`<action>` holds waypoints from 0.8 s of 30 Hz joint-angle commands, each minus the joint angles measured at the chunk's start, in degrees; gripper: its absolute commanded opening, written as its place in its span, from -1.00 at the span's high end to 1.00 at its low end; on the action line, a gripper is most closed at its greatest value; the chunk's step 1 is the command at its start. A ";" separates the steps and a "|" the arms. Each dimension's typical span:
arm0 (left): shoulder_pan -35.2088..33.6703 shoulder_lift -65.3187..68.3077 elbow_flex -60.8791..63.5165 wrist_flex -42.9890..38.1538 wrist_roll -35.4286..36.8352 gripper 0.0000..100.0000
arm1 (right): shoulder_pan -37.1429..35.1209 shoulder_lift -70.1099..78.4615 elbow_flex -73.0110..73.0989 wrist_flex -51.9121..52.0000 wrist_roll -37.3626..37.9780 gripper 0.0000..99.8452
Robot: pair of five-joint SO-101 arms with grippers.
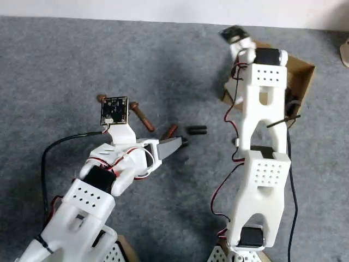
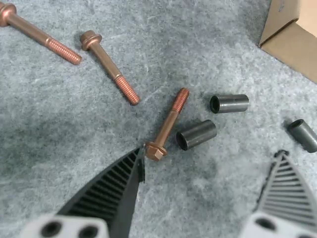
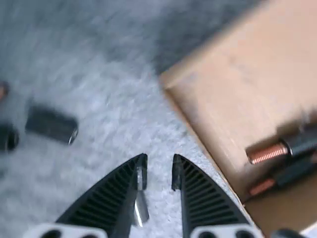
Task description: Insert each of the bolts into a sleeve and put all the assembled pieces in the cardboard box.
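Three copper bolts (image 2: 168,124) (image 2: 110,67) (image 2: 39,34) lie loose on the grey carpet. Three dark sleeves (image 2: 196,134) (image 2: 229,103) (image 2: 303,135) lie near them. My left gripper (image 2: 211,152) is open and empty, with one fingertip (image 2: 140,154) almost at the nearest bolt's head and the nearest sleeve between the jaws. In the high view, the left gripper (image 1: 181,143) sits beside a bolt (image 1: 169,131) and a sleeve (image 1: 196,130). My right gripper (image 3: 158,161) hangs over the carpet beside the cardboard box (image 3: 233,84), narrowly open and empty. Two assembled pieces (image 3: 277,148) (image 3: 282,177) lie in the box.
The cardboard box (image 1: 302,73) sits at the far right, partly under the right arm (image 1: 264,109). Its corner (image 2: 292,34) shows beyond the sleeves. Three sleeves (image 3: 51,125) (image 3: 7,137) lie on the carpet away from the box. Bare carpet spreads to the left.
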 commanded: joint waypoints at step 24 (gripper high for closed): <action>-1.36 -1.27 -0.57 0.09 0.18 0.26 | -7.69 -1.80 17.27 4.00 34.90 0.63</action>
